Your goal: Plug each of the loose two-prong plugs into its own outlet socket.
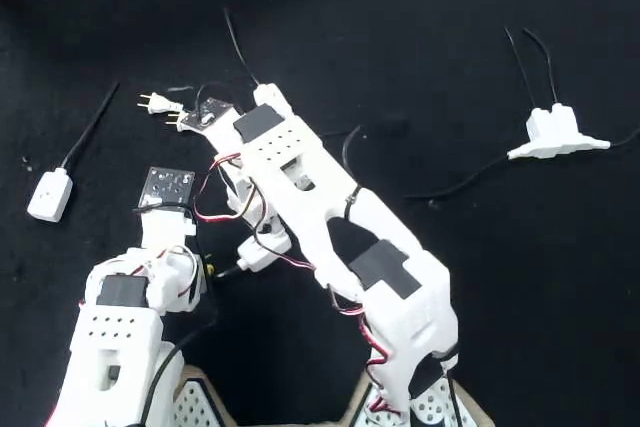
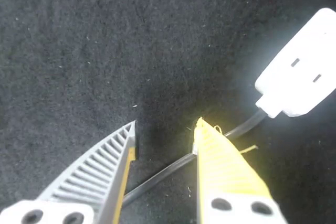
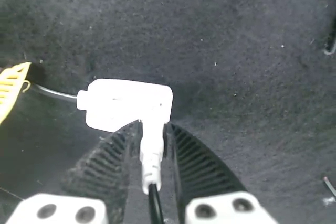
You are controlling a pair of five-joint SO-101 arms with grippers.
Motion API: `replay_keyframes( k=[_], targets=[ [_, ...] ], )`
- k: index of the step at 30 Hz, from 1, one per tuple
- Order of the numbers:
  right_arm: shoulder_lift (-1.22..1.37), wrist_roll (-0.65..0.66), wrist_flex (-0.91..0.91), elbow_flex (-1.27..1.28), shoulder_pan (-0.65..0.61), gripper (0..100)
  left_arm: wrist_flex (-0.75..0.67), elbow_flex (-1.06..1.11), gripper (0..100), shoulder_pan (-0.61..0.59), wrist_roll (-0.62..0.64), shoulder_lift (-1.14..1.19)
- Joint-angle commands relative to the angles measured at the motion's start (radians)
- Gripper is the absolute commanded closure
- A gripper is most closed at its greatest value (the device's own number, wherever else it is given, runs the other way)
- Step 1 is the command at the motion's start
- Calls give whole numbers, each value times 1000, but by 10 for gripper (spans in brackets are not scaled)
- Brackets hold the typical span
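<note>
- The right end effector (image 3: 153, 125) is clamped on the neck of a white plug (image 3: 151, 156). The plug's front end meets the side of a white outlet socket (image 3: 126, 103). No prongs show there, so the plug looks pushed home or nearly so, though I cannot tell if it is fully seated.
- The left end effector (image 2: 166, 124) has its fingers apart. It straddles the socket's black cable (image 2: 157, 177) without pinching it, and its yellow finger (image 3: 13, 90) sits near the socket's cable end.
- From the left wrist, one face of that socket shows two empty slots (image 2: 294, 62).
- On the table (image 1: 420, 67), seen from above, a loose two-prong plug (image 1: 153, 103) lies at about 10 o'clock with its prongs bare. What looks like a second plug (image 1: 180, 119) lies just beside it.
- A single socket (image 1: 50, 194) lies at 9 o'clock, apparently with nothing in it.
- A socket block (image 1: 555, 132) lies between 2 and 3 o'clock with thin cables running out of it. It seems to be plugged already.
- Progress, as a judgement, is roughly midway. One plug is at its socket now, and at least one plug and one socket are left to pair.
- No brand, label or lettering can be read on any plug or socket.
</note>
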Motion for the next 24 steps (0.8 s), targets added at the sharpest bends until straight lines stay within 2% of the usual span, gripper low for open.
replay_keyframes(
  k=[1, 7, 19, 24],
  targets=[
    [-36, 12, 34, 22, -44, 988, -14, -8, 810, 12, 0, -2],
    [-64, 14, 121, 22, -43, 988, -14, -8, 810, 12, 0, -2],
    [-70, 12, 127, -5, -38, 988, -14, -8, 810, 8, 0, -2],
    [-157, 12, 120, 1, -44, 988, -14, -8, 810, 8, 0, -2]
  ],
)
